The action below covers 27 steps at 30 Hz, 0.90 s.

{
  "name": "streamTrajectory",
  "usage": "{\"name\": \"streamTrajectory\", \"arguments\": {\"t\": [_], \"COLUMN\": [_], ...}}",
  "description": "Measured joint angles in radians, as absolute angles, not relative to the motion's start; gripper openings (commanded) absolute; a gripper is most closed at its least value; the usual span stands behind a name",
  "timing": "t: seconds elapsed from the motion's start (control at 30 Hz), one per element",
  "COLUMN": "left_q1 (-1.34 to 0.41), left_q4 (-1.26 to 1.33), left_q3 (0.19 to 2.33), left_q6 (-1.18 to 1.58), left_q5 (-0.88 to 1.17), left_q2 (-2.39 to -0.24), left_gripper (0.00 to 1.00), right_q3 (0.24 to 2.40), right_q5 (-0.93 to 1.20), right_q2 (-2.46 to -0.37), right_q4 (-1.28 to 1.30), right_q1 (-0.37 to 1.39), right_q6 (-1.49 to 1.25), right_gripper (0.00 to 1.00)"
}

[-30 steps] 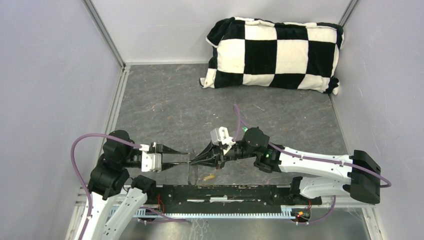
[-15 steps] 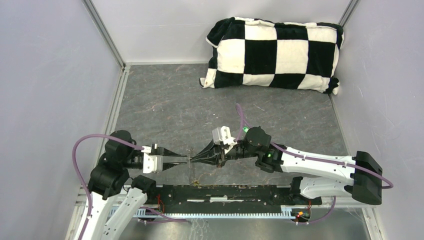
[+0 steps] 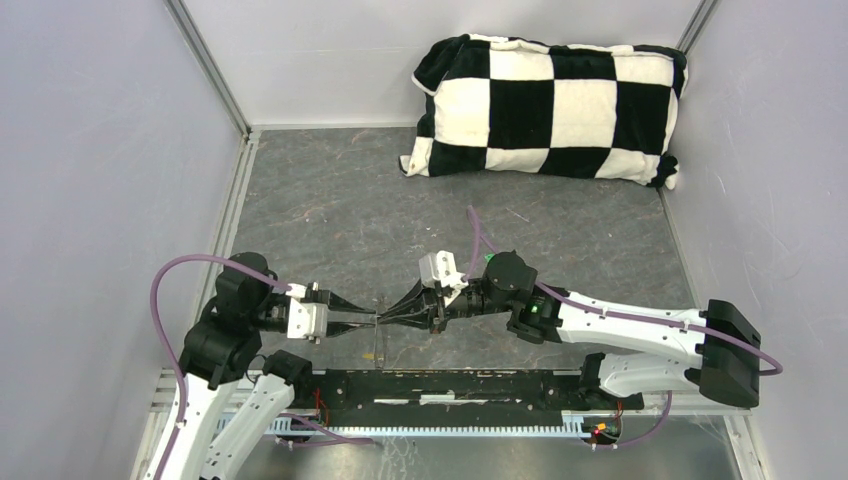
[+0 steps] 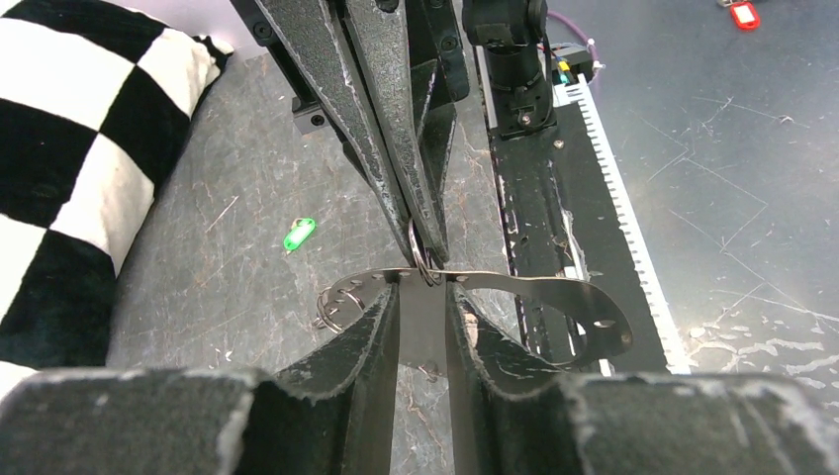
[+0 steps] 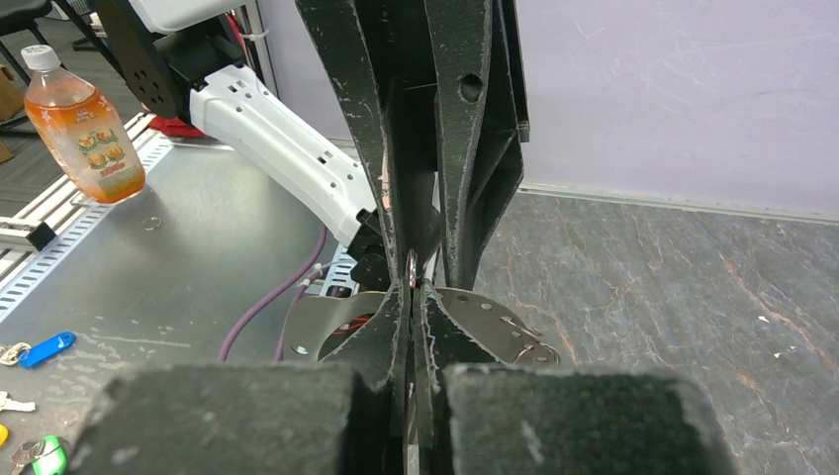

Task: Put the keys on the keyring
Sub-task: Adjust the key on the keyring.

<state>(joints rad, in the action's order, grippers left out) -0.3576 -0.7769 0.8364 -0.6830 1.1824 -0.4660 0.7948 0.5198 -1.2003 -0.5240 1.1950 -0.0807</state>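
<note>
Midair, the keyring [image 4: 539, 289] spans both hands just above the worktop's [image 4: 247, 178] near edge.
Its silvery metal is pinched in the clenched right hand [image 5: 411, 294]. The left hand [image 4: 423, 287] straddles it with jaws apart, and I cannot tell whether it grips. The right pinch should hold steady so the left can work the opening without twisting it. The green key [image 4: 298, 235] lies unthreaded on the worktop, toward the chequered cushion [image 4: 69, 129]. Crowded fingertips hide the join.
</note>
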Motion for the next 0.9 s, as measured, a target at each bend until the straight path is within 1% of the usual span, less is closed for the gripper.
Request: {"name": "streamTrajectory", "arguments": {"t": [0.07, 0.2, 0.3, 0.43, 0.5, 0.53, 0.63, 0.73, 0.8, 0.9], "left_q1": [-0.358, -0.358, -0.358, -0.358, -0.358, -0.358, -0.358, -0.358, -0.358, -0.358], "left_q4": [-0.778, -0.778, -0.782, -0.784, -0.785, -0.785, -0.785, -0.788, -0.789, -0.789], "left_q3": [0.839, 0.840, 0.840, 0.840, 0.840, 0.840, 0.841, 0.841, 0.841, 0.841], "left_q6": [-0.683, -0.683, -0.690, -0.693, -0.694, -0.694, -0.694, -0.694, -0.694, -0.694], "left_q5": [1.182, 1.183, 1.183, 1.183, 1.182, 1.181, 1.180, 1.179, 1.179, 1.180], "left_q2": [-0.466, -0.462, -0.461, -0.461, -0.461, -0.461, -0.461, -0.461, -0.461, -0.461], "left_gripper": [0.29, 0.18, 0.15, 0.07, 0.07, 0.09, 0.26, 0.27, 0.32, 0.34], "right_q3": [0.796, 0.797, 0.802, 0.811, 0.812, 0.812, 0.817, 0.822, 0.822, 0.822], "right_q5": [0.519, 0.520, 0.523, 0.527, 0.531, 0.534, 0.542, 0.549, 0.550, 0.550], "right_q2": [-1.202, -1.203, -1.208, -1.211, -1.211, -1.211, -1.212, -1.216, -1.217, -1.219], "right_q4": [-0.522, -0.521, -0.520, -0.511, -0.509, -0.508, -0.499, -0.488, -0.487, -0.485], "right_q1": [1.195, 1.195, 1.195, 1.193, 1.191, 1.190, 1.189, 1.189, 1.189, 1.189], "right_q6": [-0.081, -0.081, -0.081, -0.080, -0.080, -0.080, -0.080, -0.080, -0.080, -0.080], "right_gripper": [0.00, 0.00, 0.00, 0.00, 0.00, 0.00, 0.00, 0.01, 0.01, 0.00]}}
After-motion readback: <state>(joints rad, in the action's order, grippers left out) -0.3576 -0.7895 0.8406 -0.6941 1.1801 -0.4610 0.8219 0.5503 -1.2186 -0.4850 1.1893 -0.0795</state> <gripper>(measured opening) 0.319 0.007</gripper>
